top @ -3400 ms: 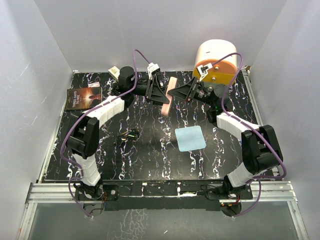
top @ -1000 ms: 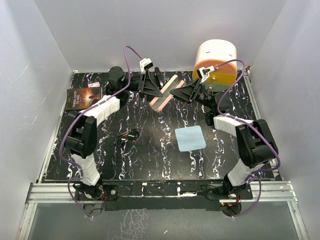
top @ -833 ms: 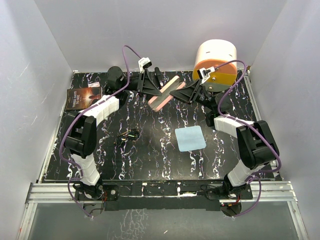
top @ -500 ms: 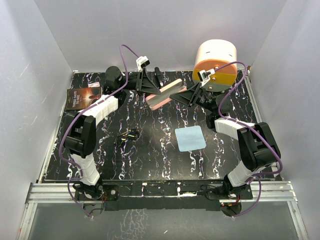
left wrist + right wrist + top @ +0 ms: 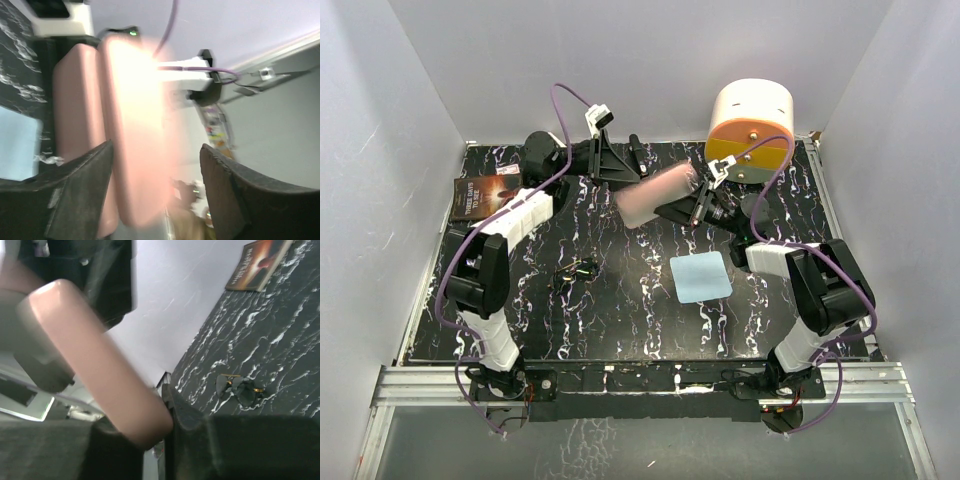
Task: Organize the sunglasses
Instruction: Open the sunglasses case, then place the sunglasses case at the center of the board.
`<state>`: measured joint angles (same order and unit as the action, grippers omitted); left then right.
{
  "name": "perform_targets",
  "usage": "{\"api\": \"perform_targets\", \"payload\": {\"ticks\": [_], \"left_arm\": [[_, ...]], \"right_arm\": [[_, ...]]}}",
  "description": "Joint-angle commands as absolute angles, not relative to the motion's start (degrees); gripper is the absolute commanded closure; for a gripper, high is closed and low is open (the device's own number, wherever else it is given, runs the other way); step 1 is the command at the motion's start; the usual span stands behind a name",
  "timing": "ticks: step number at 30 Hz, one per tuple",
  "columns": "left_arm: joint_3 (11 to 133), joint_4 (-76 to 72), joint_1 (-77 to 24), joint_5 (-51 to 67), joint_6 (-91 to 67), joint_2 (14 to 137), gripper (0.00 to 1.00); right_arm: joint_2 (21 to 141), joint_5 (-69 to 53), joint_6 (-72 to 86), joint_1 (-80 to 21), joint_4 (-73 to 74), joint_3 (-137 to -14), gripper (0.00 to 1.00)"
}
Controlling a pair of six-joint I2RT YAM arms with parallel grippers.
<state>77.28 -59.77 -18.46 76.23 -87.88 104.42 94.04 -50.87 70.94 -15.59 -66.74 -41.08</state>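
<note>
Since a second ago both arms have shifted. The left claw (image 5: pixel 632 170) has drawn back toward the rear left corner, and the right claw (image 5: pixel 665 210) has come lower and nearer to me. The pink case (image 5: pixel 657 194) hangs in the air between them. It was a thin slanted bar then and now shows a broad face smeared by motion.

From the right wrist I see a rounded end of the case wedged between that claw's fingers (image 5: pixel 187 432). They stand partly closed and press it from both sides, so I read it as gripped.

The left wrist view is badly blurred. Two pink halves sit side by side in the gap between fingers (image 5: pixel 75 200) that are set fairly wide. One finger lies against the case and the other seems to stand clear of it. I cannot tell whether that claw has hold of anything.

The sunglasses (image 5: pixel 575 272) lie on the table (image 5: pixel 620 320) left of centre, well apart from the case and from both claws. A blue cloth (image 5: pixel 700 277) lies to their right, and a book (image 5: pixel 485 195) lies at the far left edge.
</note>
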Motion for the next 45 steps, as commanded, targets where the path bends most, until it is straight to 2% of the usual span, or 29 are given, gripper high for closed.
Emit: {"api": "perform_targets", "payload": {"ticks": [1,11,19,24,27,31,37,45], "left_arm": [[80.5,-65.8,-20.1,76.0,-90.1,97.3,1.0],[80.1,-63.9,-20.1,76.1,-88.3,97.3,1.0],[81.1,-61.8,-19.9,77.4,-85.8,98.4,1.0],[85.0,-44.3,-16.9,77.6,-69.6,97.1,1.0],[88.2,-25.1,-14.3,75.6,-54.5,95.5,1.0],[97.2,7.6,-13.7,66.6,-25.0,93.6,1.0],[99.2,16.3,-13.2,60.2,-17.3,91.1,1.0],[97.8,23.1,-13.2,52.3,-11.9,87.0,1.0]], "right_arm": [[95.7,-48.4,66.2,-15.2,-60.0,-40.0,0.92],[95.5,-47.7,69.9,-15.3,-64.6,-40.5,0.92],[96.2,-41.8,72.6,-15.3,-59.5,-39.3,0.92],[96.2,-37.0,72.6,-15.2,-48.0,-40.5,0.92],[95.8,-33.0,71.9,-15.3,-39.6,-42.5,0.92],[97.5,-30.8,72.0,-15.3,-35.4,-45.8,0.92],[105.2,-30.6,74.8,-15.4,-36.1,-51.4,0.92],[112.0,-21.6,88.7,-19.2,-49.4,-49.0,0.92]]}}
